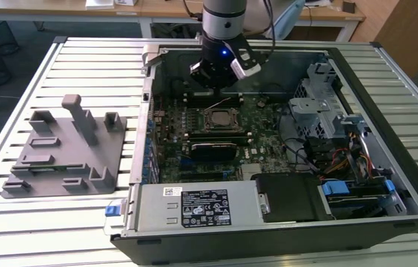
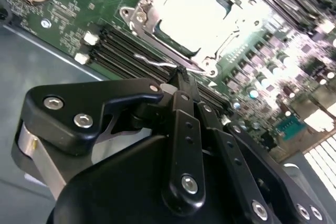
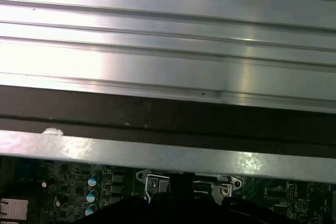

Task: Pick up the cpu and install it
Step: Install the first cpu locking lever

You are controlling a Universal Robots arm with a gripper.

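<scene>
The cpu (image 1: 220, 118) is no longer something to be fetched. It lies flat in the socket (image 2: 140, 18) in the middle of the motherboard (image 1: 272, 125), its pale metal top glaring bright in the second wrist view (image 2: 191, 17), with the socket's metal frame around its edges. The grey tray (image 1: 60, 161) stands on the tabletop (image 1: 83, 61) well apart, at the exterior view's left of the open case (image 1: 268, 225). The gripper (image 1: 213, 84) hangs inside the case just beyond the socket, low over the board. In the second wrist view its fingers (image 2: 181, 80) are drawn together to a single dark tip with nothing between them, close by the thin wire lever (image 2: 157, 64), which runs along the socket's near edge; whether the tip touches the wire I cannot tell. In the exterior view that lever (image 1: 222, 102) seems to stand slanted up rather than tucked down. My reading is that placing is done and the work has reached the securing of the chip — the latching end of the install. If so, what is left calls for a steady, shallow push on the wire alone, kept off the chip's top and the memory slots (image 2: 121, 56) beside it — a slip there could scrape the board.
</scene>
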